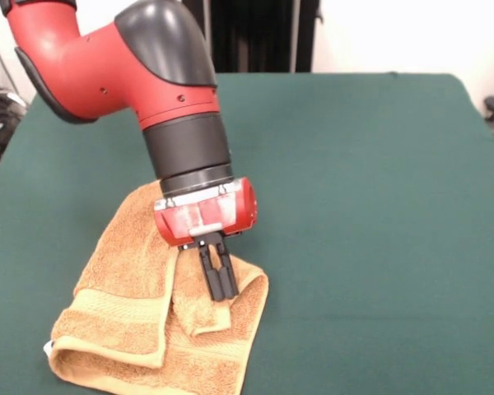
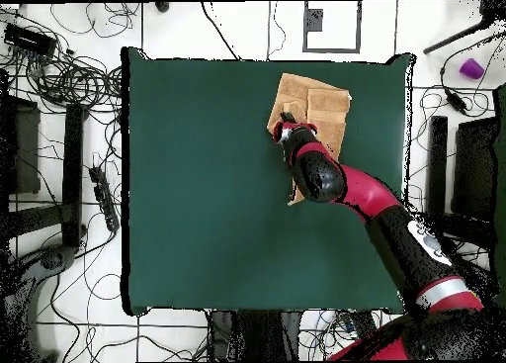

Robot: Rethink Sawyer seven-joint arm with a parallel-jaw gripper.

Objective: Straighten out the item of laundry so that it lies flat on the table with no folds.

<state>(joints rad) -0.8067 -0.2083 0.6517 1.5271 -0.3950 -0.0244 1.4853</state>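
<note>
The golden-orange towel [image 1: 140,329] lies crumpled and folded over itself at the near left of the green table [image 1: 379,206]. Its small white tag [image 1: 47,347] shows at its near left corner, and a woven band runs along the near end. My gripper [image 1: 223,296] points down over the towel's right part. Its two black fingers are pressed together on a raised fold of the towel. In the overhead view the towel [image 2: 321,102] lies near the table's [image 2: 198,181] top edge, right of the middle, with my gripper [image 2: 285,128] at its left edge. The arm hides the towel's lower part.
The arm [image 1: 148,74] comes in from the upper left and covers the towel's far end. Cables and equipment [image 2: 59,72] lie on the floor around the table. The towel's near end lies close to the table's near edge.
</note>
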